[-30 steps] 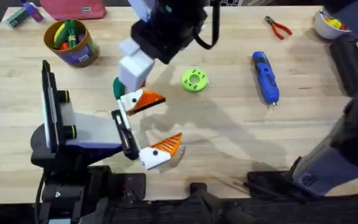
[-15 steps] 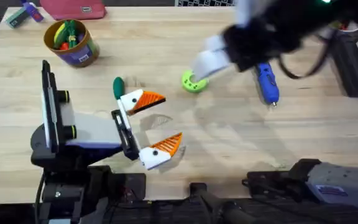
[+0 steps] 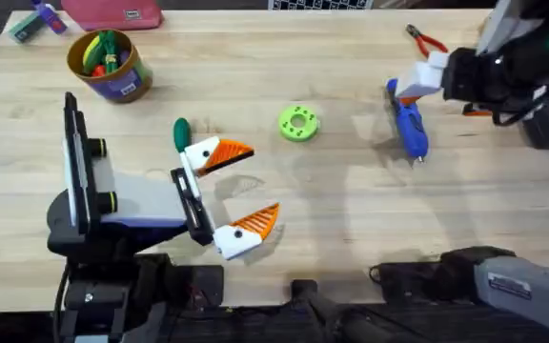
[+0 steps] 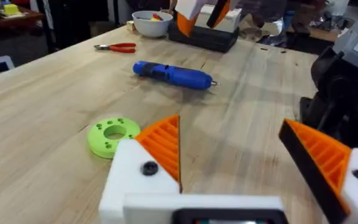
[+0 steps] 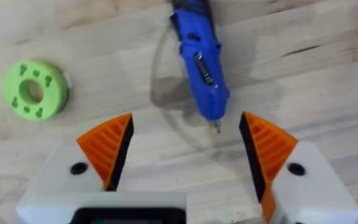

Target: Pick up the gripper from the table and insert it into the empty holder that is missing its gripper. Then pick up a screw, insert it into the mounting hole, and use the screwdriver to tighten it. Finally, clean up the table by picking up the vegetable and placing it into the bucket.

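I take the lime-green ring as my landmark, lying flat on the wooden table; my right gripper hangs above the screwdriver, well to the ring's right, its orange-tipped fingers spread wide with nothing between them; through its wrist camera I see the screwdriver's metal bit pointing into the gap between the two pads while the blue body lies flat on the wood; my left gripper sits on the near side of the ring, toward the arm bases, its fingers also spread and empty; both its white blocks carry orange tips; the vegetable lies on the table to the ring's left, touching or just beside the left gripper's farther finger, I cannot tell which; the bucket stands upright farther left and beyond the ring, with coloured toys inside; the red-handled pliers lie beyond the screwdriver.
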